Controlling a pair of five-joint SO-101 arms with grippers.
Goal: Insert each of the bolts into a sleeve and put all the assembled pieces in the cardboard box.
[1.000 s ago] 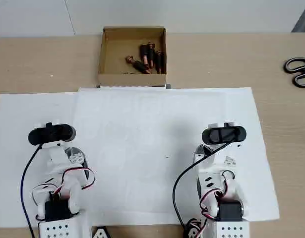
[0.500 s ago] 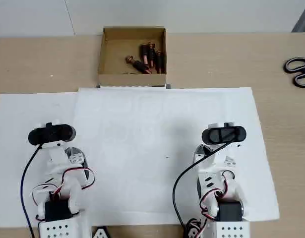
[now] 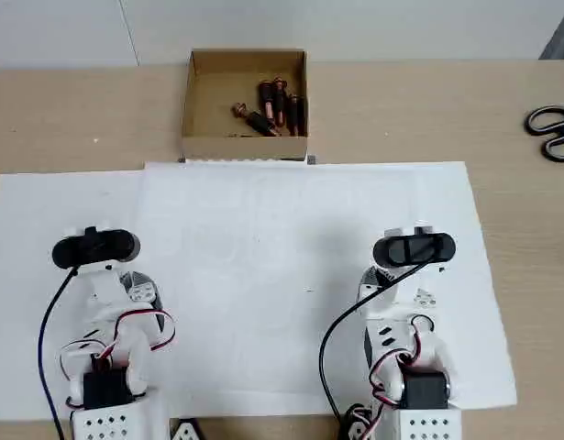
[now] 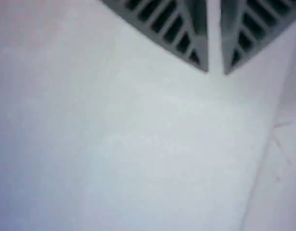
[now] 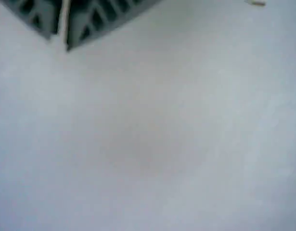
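While in cardboard box [image 3: 185, 103], bolts [image 3: 280, 99] unaligned.

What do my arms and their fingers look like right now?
Both arms are white plastic with black motors. Each carries a black wrist camera fed by a black cable, plus thin red, white and black wires. The left gripper and right gripper have grey fingers with a ribbed lattice.
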